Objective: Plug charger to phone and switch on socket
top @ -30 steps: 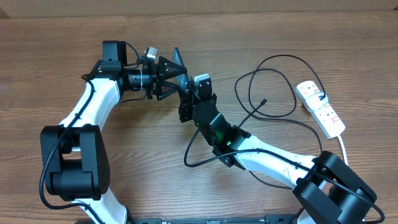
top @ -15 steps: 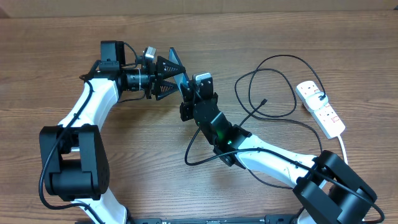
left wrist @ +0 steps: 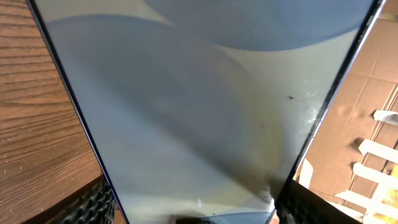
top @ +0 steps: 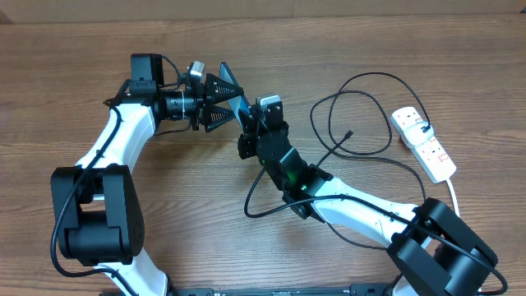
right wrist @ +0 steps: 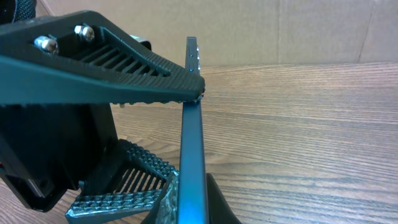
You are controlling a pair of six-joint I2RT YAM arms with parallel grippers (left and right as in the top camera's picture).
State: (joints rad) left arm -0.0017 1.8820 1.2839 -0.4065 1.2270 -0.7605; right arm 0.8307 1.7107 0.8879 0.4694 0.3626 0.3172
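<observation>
Even bright light, soft faint shadows, phone (left wrist: 186,112) blurred and reflective at left wrist

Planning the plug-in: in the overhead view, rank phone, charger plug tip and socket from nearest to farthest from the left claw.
1. phone, gripped in the left claw.
2. charger plug tip, right of centre.
3. socket, far right.

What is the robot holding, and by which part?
The left pincer grips the phone by its two side edges; the right pincer also holds it, by an edge.
</observation>
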